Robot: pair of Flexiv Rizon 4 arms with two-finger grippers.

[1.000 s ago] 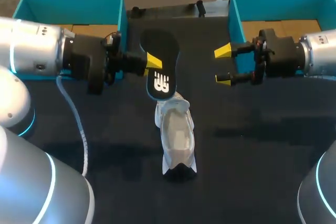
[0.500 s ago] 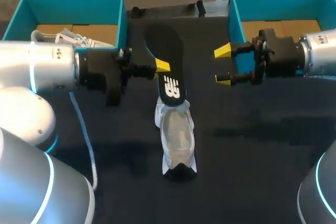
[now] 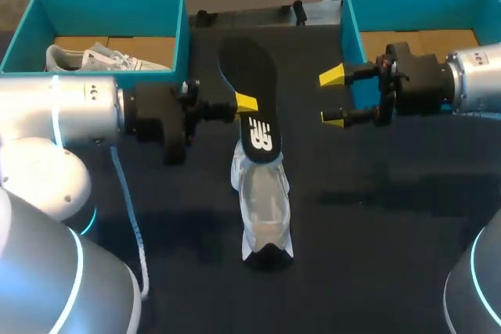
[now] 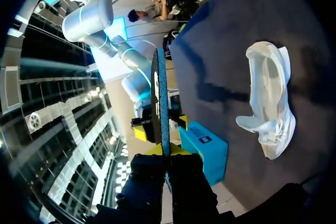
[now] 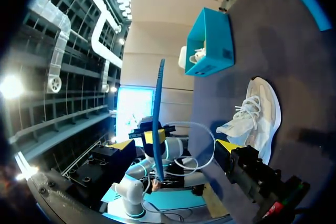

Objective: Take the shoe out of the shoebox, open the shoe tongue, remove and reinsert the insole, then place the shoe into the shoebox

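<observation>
Overhead, counts: 2 shoeboxes, left shoebox [image 3: 182, 29] and right shoebox [image 3: 348, 17]; 2 shoes; 1 insole [image 3: 252, 91].
Overhead, places: loose shoe [image 3: 264, 205] at the middle of the counter [image 3: 391, 232], the insole's end overlapping its far end; boxed shoe [image 3: 94, 59] in the left shoebox.
Overhead, tools: left tool [image 3: 244, 103] clamps the insole's edge; right tool [image 3: 333, 98] gapes wide, empty, near the right shoebox.
Left wrist: insole edge-on between the fingers; bare counter around the loose shoe.
Right wrist: insole upright ahead, between both tools.
</observation>
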